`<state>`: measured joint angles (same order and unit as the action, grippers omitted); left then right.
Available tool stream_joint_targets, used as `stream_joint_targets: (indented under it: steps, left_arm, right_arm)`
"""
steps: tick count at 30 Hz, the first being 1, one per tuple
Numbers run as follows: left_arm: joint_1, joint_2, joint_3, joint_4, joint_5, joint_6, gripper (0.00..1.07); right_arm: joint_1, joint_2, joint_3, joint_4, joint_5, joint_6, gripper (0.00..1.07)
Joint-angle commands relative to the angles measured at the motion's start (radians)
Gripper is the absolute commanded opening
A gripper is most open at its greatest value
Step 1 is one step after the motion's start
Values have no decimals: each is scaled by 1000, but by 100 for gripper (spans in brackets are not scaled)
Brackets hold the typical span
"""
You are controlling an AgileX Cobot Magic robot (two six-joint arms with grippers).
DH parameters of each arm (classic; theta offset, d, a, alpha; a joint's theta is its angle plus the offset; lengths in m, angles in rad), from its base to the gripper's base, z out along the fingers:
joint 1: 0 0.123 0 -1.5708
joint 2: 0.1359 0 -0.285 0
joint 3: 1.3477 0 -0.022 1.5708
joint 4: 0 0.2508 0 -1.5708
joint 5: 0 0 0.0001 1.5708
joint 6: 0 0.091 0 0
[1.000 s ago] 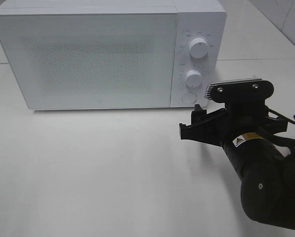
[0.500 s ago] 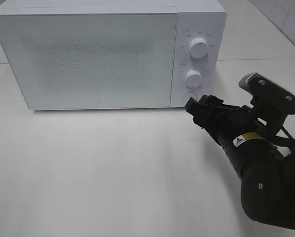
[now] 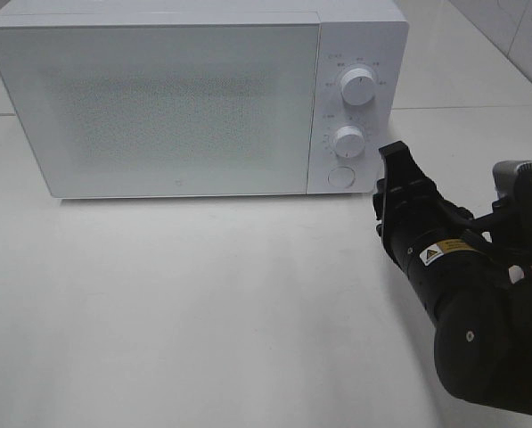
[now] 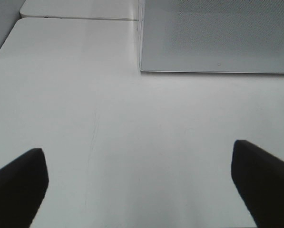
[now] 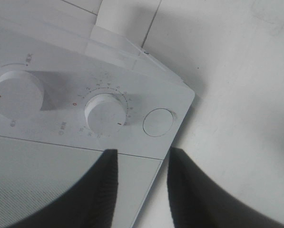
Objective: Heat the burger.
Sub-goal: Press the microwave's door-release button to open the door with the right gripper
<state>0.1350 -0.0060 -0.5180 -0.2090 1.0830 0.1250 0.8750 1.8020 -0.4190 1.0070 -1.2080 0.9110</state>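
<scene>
The burger is out of view. A white microwave (image 3: 159,107) stands at the back of the table with its door shut and frosted. My right gripper (image 3: 392,174) is turned on edge just right of the microwave's round button (image 3: 340,176), not touching it. In the right wrist view the right gripper (image 5: 141,156) shows a narrow gap with nothing in it, pointing at the button (image 5: 158,122) and the lower knob (image 5: 105,111). My left gripper (image 4: 139,152) is wide open over bare table, facing the microwave's front (image 4: 218,38); the exterior view does not show it.
The control panel carries an upper knob (image 3: 358,86) and a lower knob (image 3: 347,140) above the button. The white table (image 3: 203,303) stretches in front of the microwave. A seam between table tops runs behind it (image 4: 80,18).
My right gripper has rolled from lying flat to standing on edge, shifted slightly right of the button, and its jaws have narrowed. The left gripper has not moved.
</scene>
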Motion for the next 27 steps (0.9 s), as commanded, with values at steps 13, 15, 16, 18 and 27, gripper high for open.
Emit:
stream_joint_targets:
  steps: [13,15,16,18,27]
  left_arm:
    - [3,-25,2,-1,-15,1,98]
    - [3,-25,2,-1,-15,1,98]
    - [3,-25,2,-1,-15,1,98]
    - [3,-25,2,-1,-15,1,98]
    - [3,-25,2,-1,-15,1,98]
  right_arm:
    - [4,2,-4,0,73,316,1]
    - [4,2,-4,0,83,316,0]
    - [4,2,-5,0,94,317,0]
    - [4,2,-5,0,100,320,0]
    - [-56,2,-5,-76,138,340,0]
